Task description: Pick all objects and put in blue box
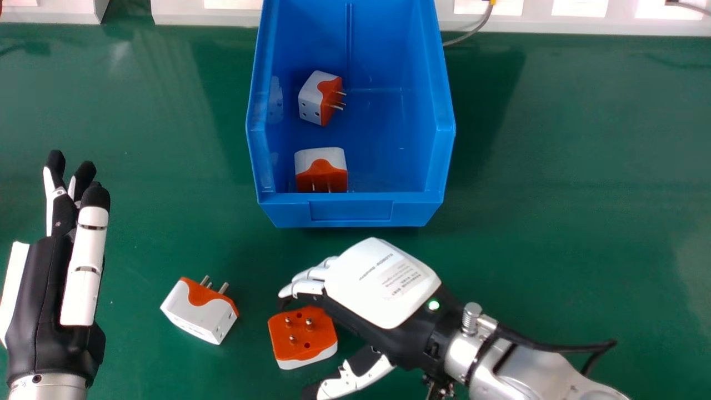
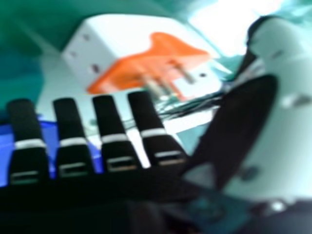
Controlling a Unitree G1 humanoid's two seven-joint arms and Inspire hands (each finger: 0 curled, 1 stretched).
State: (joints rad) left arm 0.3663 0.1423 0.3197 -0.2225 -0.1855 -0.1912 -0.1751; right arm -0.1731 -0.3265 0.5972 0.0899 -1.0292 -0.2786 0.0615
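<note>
In the head view my right hand (image 1: 383,283) is low over the table, its fingers relaxed above the far edge of an orange and white plug adapter (image 1: 303,336) and its thumb on the near side, apart from it. To the left, a second adapter (image 1: 200,314) lies with its pins pointing away. The blue box (image 1: 351,211) holds two more, one farther back (image 1: 320,99) and one by the front wall (image 1: 321,169). The right hand view shows an adapter (image 2: 131,36) beyond my right hand's (image 2: 114,141) extended fingers. My left hand (image 1: 33,300) stays open at the left.
A green tabletop (image 1: 583,194) spreads around the box. Pale panels (image 1: 583,22) line its far edge, with a grey cable (image 1: 472,30) just right of the box's back. The box walls rise high around the adapters inside.
</note>
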